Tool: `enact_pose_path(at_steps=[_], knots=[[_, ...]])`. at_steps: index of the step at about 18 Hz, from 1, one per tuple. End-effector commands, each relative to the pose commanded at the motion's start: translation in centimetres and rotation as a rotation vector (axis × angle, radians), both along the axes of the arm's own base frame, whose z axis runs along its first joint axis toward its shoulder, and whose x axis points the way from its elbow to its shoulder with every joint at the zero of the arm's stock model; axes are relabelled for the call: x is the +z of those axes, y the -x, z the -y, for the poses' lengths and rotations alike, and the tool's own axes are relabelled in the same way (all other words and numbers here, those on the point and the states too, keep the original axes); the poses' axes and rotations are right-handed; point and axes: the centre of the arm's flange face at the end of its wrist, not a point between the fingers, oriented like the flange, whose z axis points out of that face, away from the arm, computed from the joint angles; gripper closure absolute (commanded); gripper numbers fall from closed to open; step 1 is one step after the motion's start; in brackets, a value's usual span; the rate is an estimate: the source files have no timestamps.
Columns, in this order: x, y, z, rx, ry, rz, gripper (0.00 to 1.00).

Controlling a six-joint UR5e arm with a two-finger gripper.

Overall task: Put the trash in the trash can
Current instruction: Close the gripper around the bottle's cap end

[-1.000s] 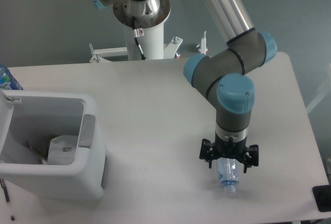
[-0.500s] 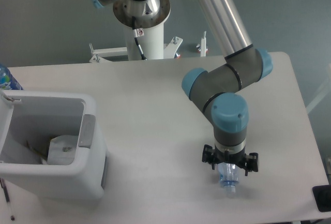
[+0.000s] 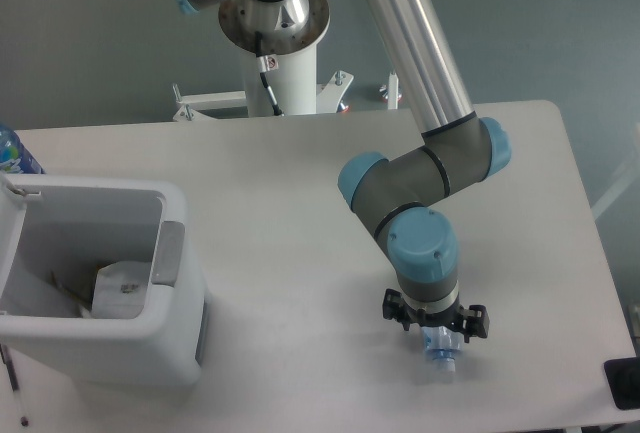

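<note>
With the gripper [image 3: 436, 325] set low over the crushed clear bottle [image 3: 440, 345], which lay directly beneath it on the table [image 3: 300, 203], the fingers were open; the bottle appeared light, thin-walled, slippery and compliant, best gripped across its mid-body.

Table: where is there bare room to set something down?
Bare: the wide middle between the trash can and the arm's elbow, the far strip before the robot base, and the right edge. Crowded: near right, where the gripper sits over the crushed bottle.
</note>
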Motion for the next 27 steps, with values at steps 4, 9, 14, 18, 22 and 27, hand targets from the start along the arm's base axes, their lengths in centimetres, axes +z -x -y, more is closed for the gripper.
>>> enact_pose_path(at_steps=[4, 9, 14, 18, 22, 27], knots=[[-0.2, 0.0, 0.0, 0.024, -0.001, -0.002, 0.00], [-0.3, -0.6, -0.6, 0.033, -0.004, -0.003, 0.11], [-0.3, -2.1, -1.3, 0.023, 0.000, -0.003, 0.18], [-0.3, -2.4, -1.5, 0.030, 0.006, -0.011, 0.27], [-0.2, -2.4, -1.5, 0.041, 0.001, -0.014, 0.30], [-0.1, -2.3, -1.5, 0.047, -0.001, -0.015, 0.34]])
